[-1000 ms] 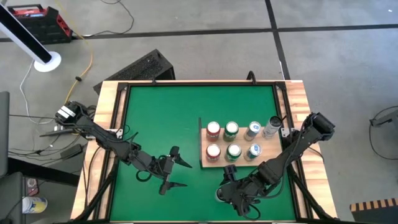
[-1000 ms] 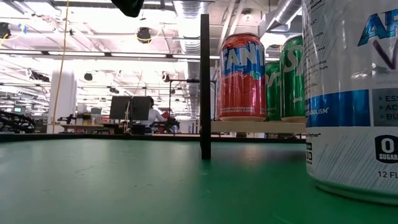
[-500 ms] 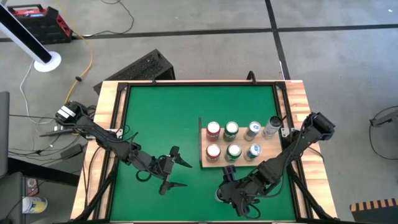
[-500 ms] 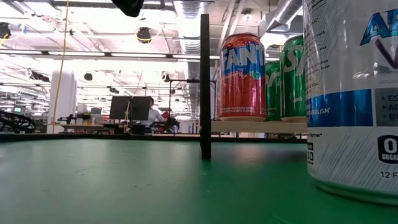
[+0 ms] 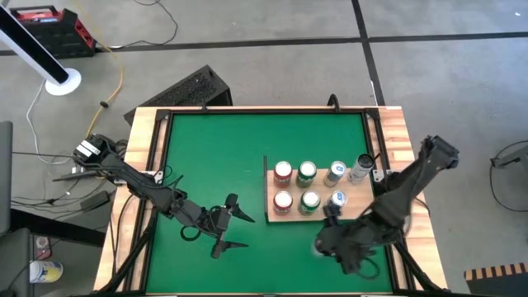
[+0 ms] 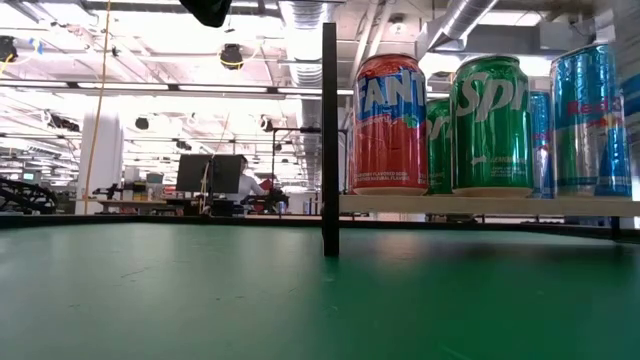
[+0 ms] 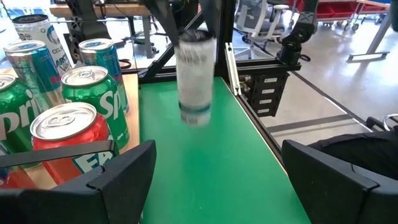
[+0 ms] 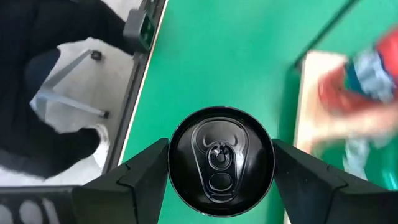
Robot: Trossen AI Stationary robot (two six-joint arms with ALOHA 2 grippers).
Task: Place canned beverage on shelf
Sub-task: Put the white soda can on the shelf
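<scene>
The shelf (image 5: 290, 216) is a small light wooden board with a thin dark upright edge (image 5: 266, 190), at the table's right. Several cans stand on it, among them a red one (image 6: 390, 125) and a green one (image 6: 490, 125). My right gripper (image 5: 332, 241) is just in front of the shelf's near edge, shut on a white can with a blue band (image 7: 196, 78). The can's dark top shows in the right wrist view (image 8: 221, 160). My left gripper (image 5: 231, 224) is open and empty, left of the shelf near the table's front. My right gripper pinches the can between its two fingers (image 8: 146, 171), on opposite sides of its wall just below the top rim (image 8: 176, 155). The fingers come from above, pointing down. The can hangs upright below the gripper, clear of the table.
The green tabletop (image 5: 214, 157) stretches left of and behind the shelf. A light wooden frame (image 5: 398, 140) runs around it. A white can (image 5: 360, 169) stands at the shelf's far right corner.
My right gripper has risen with the can and gone toward the table's right edge, along the shelf's near side. The can, which stood on the table, is now lifted clear and has left the low view.
</scene>
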